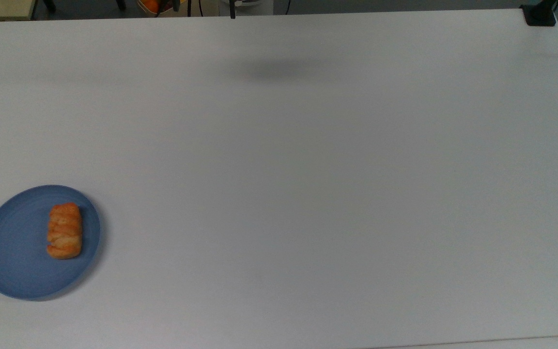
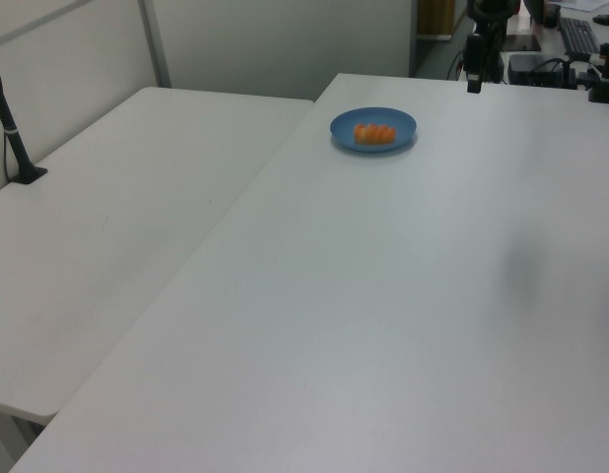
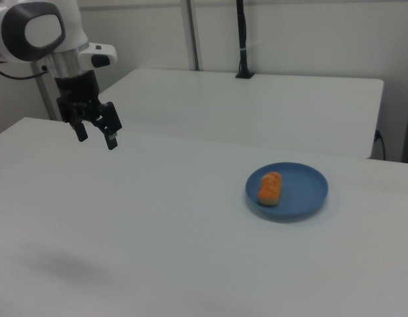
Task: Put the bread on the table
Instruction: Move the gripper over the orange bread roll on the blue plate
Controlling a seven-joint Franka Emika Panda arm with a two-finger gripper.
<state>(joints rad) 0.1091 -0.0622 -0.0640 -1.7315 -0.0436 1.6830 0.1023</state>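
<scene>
The bread (image 1: 65, 230) was seen lying on a blue plate (image 1: 12, 261) near the top view's lower left corner of the table (image 1: 308, 194), toward the plate's right side in that view. In the right view, the gripper (image 3: 96, 133) was held above the table with its fingers spread and empty, well apart from the plate (image 3: 303, 191) and the bread (image 3: 271, 188).

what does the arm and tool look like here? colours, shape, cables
In the right view: glossy white rounded arm housing with a dark grey round joint cap, then a silver wrist ring. The tool is black and boxy with two short black fingers. A dark cable trails off the arm's left.
</scene>
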